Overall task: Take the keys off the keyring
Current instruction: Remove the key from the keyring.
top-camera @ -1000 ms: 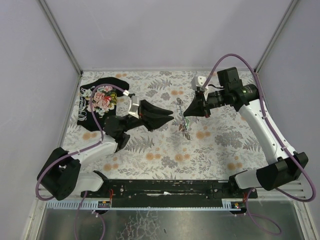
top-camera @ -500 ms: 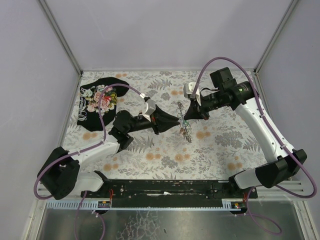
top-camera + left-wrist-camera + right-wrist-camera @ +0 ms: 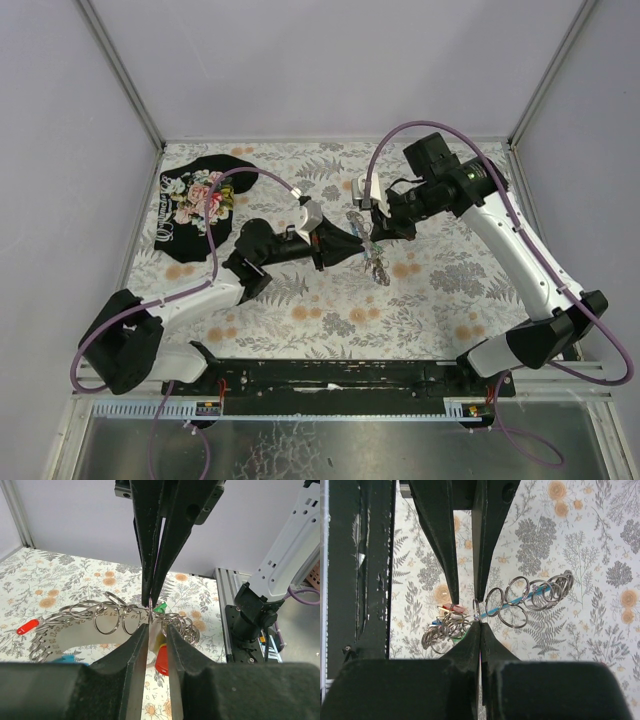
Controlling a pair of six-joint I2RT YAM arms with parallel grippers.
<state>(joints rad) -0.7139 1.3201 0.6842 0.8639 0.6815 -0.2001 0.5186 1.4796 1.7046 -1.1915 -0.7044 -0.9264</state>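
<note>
Plain lilac walls enclose a floral-patterned table.

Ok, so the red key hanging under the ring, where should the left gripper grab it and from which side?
Take the red key by its plastic head, probably: it hangs free below the keyring, which the right gripper holds up. Come in level from the left gripper's own side; the head shows in the gap between its open jaws.

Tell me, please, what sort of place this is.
Probably a laboratory robot cell, not a home. Plain walls in a metal frame surround a floral tablecloth, and the left arm and right arm stand on a black rail at its near edge.
</note>
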